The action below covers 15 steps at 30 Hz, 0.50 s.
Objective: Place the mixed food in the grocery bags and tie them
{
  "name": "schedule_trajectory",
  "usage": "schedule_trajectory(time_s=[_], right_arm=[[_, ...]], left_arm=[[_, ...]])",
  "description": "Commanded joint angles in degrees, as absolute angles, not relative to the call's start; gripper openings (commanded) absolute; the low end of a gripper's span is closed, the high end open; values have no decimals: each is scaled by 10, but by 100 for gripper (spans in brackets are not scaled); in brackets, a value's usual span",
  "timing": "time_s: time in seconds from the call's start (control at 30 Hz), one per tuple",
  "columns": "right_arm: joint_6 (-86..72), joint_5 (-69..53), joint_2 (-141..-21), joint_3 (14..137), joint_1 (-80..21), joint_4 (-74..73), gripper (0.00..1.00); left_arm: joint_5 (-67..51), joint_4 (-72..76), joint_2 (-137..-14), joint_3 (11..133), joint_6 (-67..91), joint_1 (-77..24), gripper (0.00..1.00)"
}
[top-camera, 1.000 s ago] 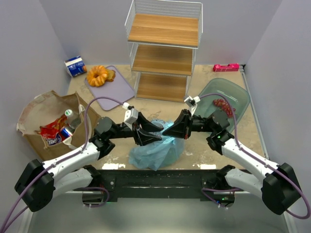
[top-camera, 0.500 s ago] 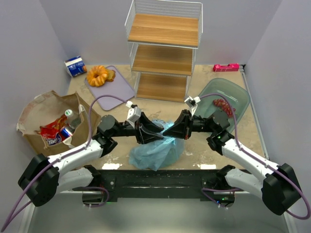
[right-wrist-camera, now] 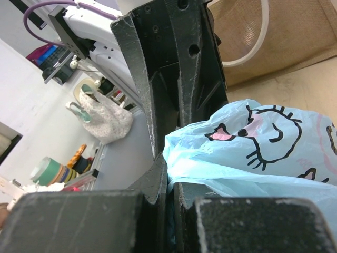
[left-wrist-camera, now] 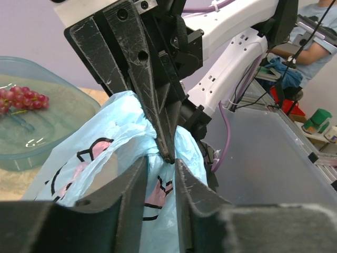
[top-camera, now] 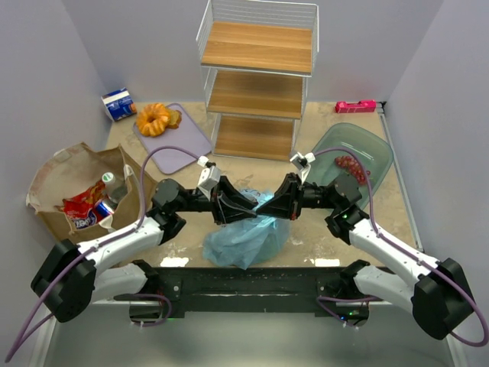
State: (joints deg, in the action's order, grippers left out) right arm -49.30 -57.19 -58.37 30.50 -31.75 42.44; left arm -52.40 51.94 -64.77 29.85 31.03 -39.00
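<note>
The light-blue plastic bag (top-camera: 246, 235) with cartoon print lies at the table's front middle, its top bunched upward. My right gripper (top-camera: 264, 206) is shut on that bunched top (right-wrist-camera: 210, 158), with film pinched between its jaws (right-wrist-camera: 169, 182). My left gripper (top-camera: 238, 205) faces it tip to tip. Its jaws (left-wrist-camera: 160, 161) stand narrowly apart around the bag's film (left-wrist-camera: 158, 195) just under the right gripper's tip. The brown paper bag (top-camera: 53, 176) stands at the left and holds a red snack packet (top-camera: 79, 206), a can (top-camera: 102, 208) and a bottle (top-camera: 113, 183). Red grapes (top-camera: 350, 164) lie in the green bowl (top-camera: 374, 149).
A wire rack with wooden shelves (top-camera: 258, 76) stands at the back middle. An orange ring pastry (top-camera: 155, 118) sits on a grey board (top-camera: 179, 141), with a small blue carton (top-camera: 119, 104) to its left. A pink object (top-camera: 356, 106) lies at the back right.
My left gripper has stayed tip to tip with the right gripper over the blue bag, and its jaws have narrowed around the film. The right arm has stayed still.
</note>
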Motion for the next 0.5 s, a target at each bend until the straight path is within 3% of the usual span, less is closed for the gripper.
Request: schedule_trajectory(time_s=[0.0, 0.27, 0.47], right_arm=[[-482, -584, -566, 312, -316, 444, 0], [-482, -583, -569, 313, -316, 444, 0], [-480, -582, -566, 312, -316, 439, 0]], left_arm=[[-547, 558, -661, 323, 326, -386, 27], [-563, 563, -661, 320, 331, -386, 0], [-563, 567, -656, 319, 330, -385, 0]])
